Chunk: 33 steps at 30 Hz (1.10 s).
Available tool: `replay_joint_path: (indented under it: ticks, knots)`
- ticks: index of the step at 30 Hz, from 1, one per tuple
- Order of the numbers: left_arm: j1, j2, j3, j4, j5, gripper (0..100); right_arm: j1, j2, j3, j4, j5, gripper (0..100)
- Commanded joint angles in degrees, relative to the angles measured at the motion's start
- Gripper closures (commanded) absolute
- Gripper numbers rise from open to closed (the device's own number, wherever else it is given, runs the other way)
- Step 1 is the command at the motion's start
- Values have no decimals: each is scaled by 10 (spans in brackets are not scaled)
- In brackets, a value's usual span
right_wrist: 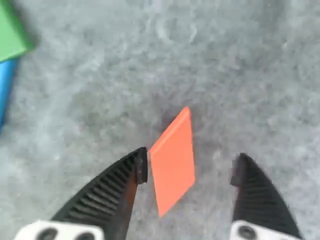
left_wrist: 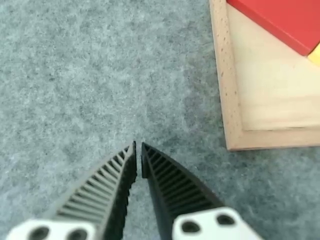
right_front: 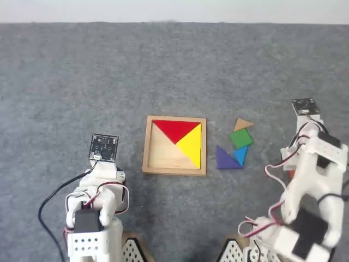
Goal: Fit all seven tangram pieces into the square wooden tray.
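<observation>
Right gripper (right_wrist: 192, 167): fingers spread wide, nothing held; the orange piece (right_wrist: 172, 160) lies on the grey mat (right_wrist: 225, 60) between them, just beside one finger (right_wrist: 131, 175) and well apart from the other; whether that finger touches it cannot be told.

Left gripper (left_wrist: 139, 150): fingers drawn to a narrow slit, nothing between them; a corner of the tray (left_wrist: 235, 142) lies beyond the tips and off to one side.

Handling (judged): the orange piece is expected to be thin, stiff and light; its smooth painted faces may slip; the low profile on soft mat leaves little edge to catch. Hold is best taken across the narrow width, on two opposite long edges, with the ribbed pads set low; a centred grip is advised, since the near finger would otherwise push the piece sideways as it closes.

Room and edges: the red triangle (right_front: 175, 131) and yellow triangle (right_front: 191, 144) are seated in the tray; the rest of its floor is bare. The raised rim must be cleared from above. The tan triangle (right_front: 242, 124), green square (right_front: 241, 137), blue piece (right_front: 240, 155) and purple triangle (right_front: 226, 159) are clustered ahead of the right fingers, between them and the tray; a carried piece should be lifted over this cluster.
</observation>
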Motion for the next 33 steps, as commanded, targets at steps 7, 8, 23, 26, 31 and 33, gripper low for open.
replay_joint_path:
  ticks: [7,8,23,26,31,33]
  knots:
    - [4,-10,-6,2,-1,979,-35,-91,79,22,64,735]
    - [4,-10,-6,2,-1,979,-42,-82,84,15,62,736]
    - [4,-10,-6,2,-1,979,81,139,-10,-69,127,770]
    - [4,-10,-6,2,-1,979,103,168,-11,-100,139,771]
    - [4,-10,-6,2,-1,979,112,187,-13,-107,144,772]
    - [4,-10,-6,2,-1,979,113,167,-14,-107,141,768]
